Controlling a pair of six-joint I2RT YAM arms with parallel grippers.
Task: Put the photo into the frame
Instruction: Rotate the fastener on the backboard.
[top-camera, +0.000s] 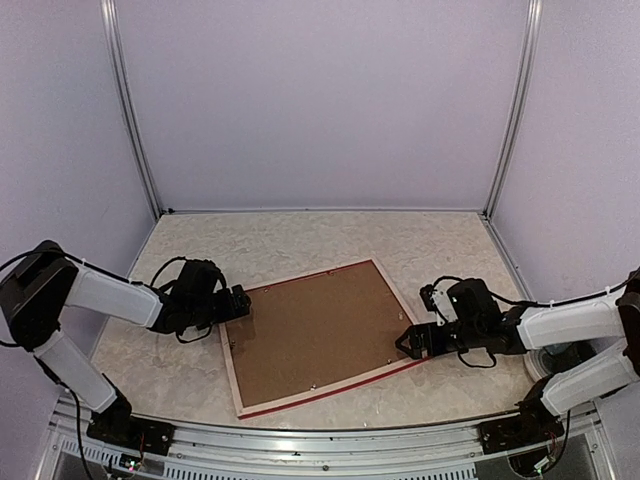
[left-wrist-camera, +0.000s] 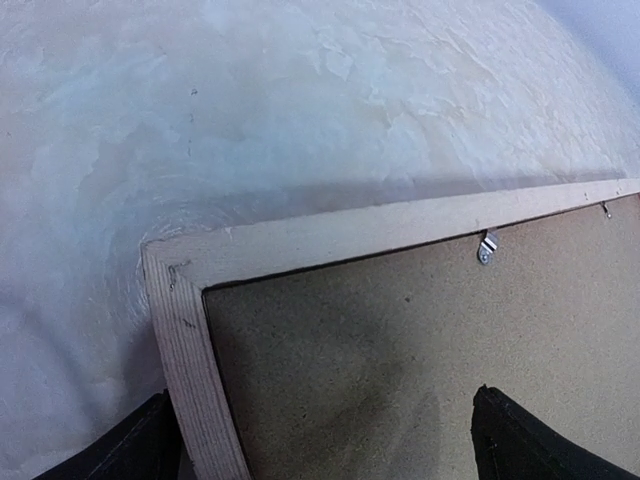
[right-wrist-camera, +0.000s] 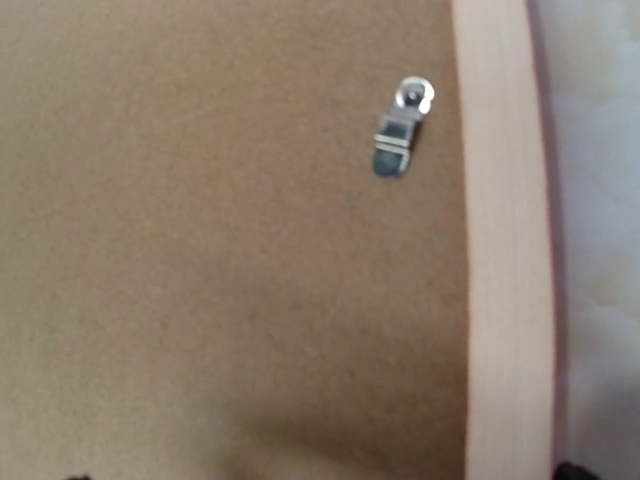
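Note:
The frame (top-camera: 232, 372) lies face down in the middle of the table, pale wood rails up, with a red strip along its near edge. A brown backing board (top-camera: 315, 330) fills it. The photo is hidden. My left gripper (top-camera: 240, 303) hovers open at the frame's left corner. In the left wrist view one fingertip (left-wrist-camera: 130, 450) is outside the rail (left-wrist-camera: 185, 330) and the other over the board (left-wrist-camera: 400, 340). My right gripper (top-camera: 408, 340) is open at the frame's near right corner, above the board (right-wrist-camera: 220, 230) and next to the rail (right-wrist-camera: 505, 250).
Small metal turn clips (left-wrist-camera: 487, 247) (right-wrist-camera: 400, 128) sit on the board near the rails. The pale marbled tabletop (top-camera: 300, 240) runs round the frame. Lilac walls with metal posts (top-camera: 135, 130) close the back and sides.

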